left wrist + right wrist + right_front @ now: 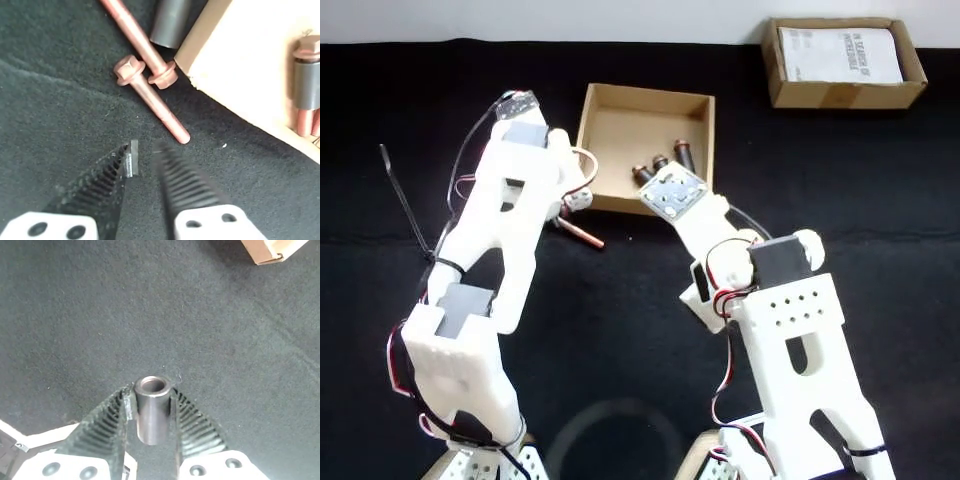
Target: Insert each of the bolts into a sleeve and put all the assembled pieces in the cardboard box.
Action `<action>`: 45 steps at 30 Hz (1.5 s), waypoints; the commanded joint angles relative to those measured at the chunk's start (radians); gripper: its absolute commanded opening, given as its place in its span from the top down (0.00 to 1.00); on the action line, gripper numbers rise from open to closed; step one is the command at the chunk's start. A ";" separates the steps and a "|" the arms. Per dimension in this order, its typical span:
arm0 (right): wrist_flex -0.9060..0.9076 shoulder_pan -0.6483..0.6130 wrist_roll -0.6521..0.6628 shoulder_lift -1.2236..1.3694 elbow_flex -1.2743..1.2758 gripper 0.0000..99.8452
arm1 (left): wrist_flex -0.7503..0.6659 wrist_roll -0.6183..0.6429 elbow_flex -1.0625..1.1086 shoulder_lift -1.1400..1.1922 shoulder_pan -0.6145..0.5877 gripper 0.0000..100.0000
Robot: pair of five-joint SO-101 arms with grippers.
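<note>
Two copper bolts lie crossed on the black mat, one [152, 102] nearer my left gripper [145, 150] and one [135, 35] farther off. A grey sleeve [170, 20] lies beside them against the cardboard box [240, 65]. The left gripper is a little open just short of the nearer bolt's tip, with nothing between its fingers. My right gripper [150, 392] is shut on another grey sleeve [151, 410], held upright above the mat with its bore facing the camera. The cardboard box [595, 150] holds several assembled pieces [660, 163]. One bolt [582, 234] shows at the box's front left corner.
A second cardboard box [820, 92] with a printed sheet stands at the back right. A black cable tie [405, 205] sticks up from the left arm at the far left. Both arms lean in toward the box's front wall. A cardboard corner [265, 250] shows beyond the right gripper.
</note>
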 commanded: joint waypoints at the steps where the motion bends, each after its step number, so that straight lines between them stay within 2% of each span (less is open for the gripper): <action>1: -0.010 0.012 0.011 -0.021 -0.001 0.99 | 0.002 0.009 0.015 -0.053 0.007 0.78; 4: -0.007 0.012 0.011 -0.021 -0.001 0.99 | -0.031 0.009 0.053 -0.053 0.007 0.78; 15: -0.008 0.042 0.011 -0.021 0.001 0.99 | -0.315 0.003 0.243 -0.053 -0.087 0.83; 22: -0.008 0.056 0.011 -0.021 -0.007 0.99 | -0.390 0.003 0.320 -0.039 -0.084 0.83; 26: -0.010 0.056 0.011 -0.019 -0.008 0.99 | -0.384 0.008 0.289 0.051 -0.085 0.87; 29: -0.022 0.056 0.006 -0.019 -0.001 0.99 | -0.367 0.008 0.242 0.104 -0.088 1.00; 37: -0.093 0.056 0.006 -0.022 0.001 0.99 | -0.190 -0.005 0.114 0.117 -0.084 0.99; 42: -0.243 0.048 0.003 -0.022 0.004 0.99 | -0.068 -0.166 0.021 0.116 -0.084 0.99; 45: -0.335 0.028 0.003 -0.022 0.033 0.99 | 0.025 -0.199 -0.044 0.116 -0.084 0.99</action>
